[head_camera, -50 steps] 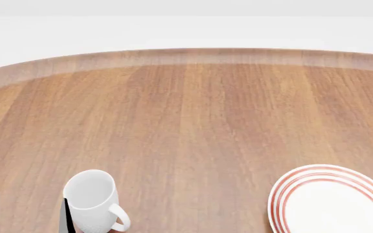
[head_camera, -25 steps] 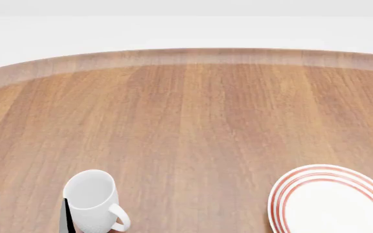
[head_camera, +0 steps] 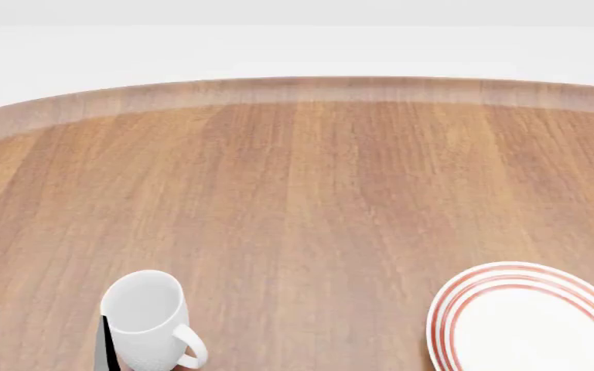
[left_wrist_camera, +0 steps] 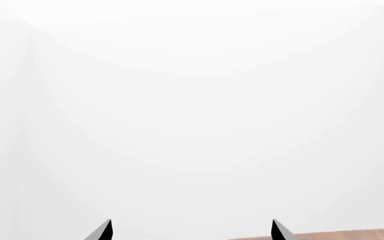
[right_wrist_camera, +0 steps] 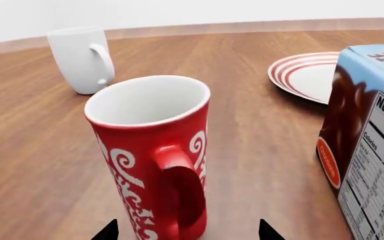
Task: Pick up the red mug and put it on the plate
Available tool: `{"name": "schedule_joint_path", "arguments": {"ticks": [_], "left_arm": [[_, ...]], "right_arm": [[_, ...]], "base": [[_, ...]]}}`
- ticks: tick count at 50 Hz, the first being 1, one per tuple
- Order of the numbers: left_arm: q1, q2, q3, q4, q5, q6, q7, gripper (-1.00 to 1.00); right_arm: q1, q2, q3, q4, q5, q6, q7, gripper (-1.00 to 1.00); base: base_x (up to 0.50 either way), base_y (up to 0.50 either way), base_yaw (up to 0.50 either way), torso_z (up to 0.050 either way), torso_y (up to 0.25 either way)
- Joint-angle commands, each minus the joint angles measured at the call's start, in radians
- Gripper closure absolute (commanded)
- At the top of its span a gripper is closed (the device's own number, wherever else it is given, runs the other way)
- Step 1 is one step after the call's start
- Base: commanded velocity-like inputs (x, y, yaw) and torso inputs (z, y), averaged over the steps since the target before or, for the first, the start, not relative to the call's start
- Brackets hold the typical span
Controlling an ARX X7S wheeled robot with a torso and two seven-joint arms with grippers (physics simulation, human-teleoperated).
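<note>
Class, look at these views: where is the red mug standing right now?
Only the right wrist view shows the red mug: upright on the wooden table, just ahead of the right gripper, between the white mug and the carton.

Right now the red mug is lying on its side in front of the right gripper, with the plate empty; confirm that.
Not quite: the red mug stands upright, as the right wrist view shows, in front of the right gripper. The plate is empty.
</note>
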Motion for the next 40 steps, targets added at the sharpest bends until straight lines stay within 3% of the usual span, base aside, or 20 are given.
{"name": "schedule_joint_path", "arguments": {"ticks": [1,40], "left_arm": [[0.0,-0.002,0.003,0.001,0.0,-0.003,-0.003,-1.0],[-0.002,-0.008,0.013,0.003,-0.002,-0.006,-0.013,-1.0]], "right_arm": [[-0.008,0.005,0.002,-0.028,-0.005,0.006,0.005,-1.0],[-0.053,0.03,0.0,-0.155,-0.04,0.047,0.039,-1.0]], "base": [[0.0,0.0,0.0,0.0,0.0],[0.0,0.0,0.0,0.0,0.0]]}}
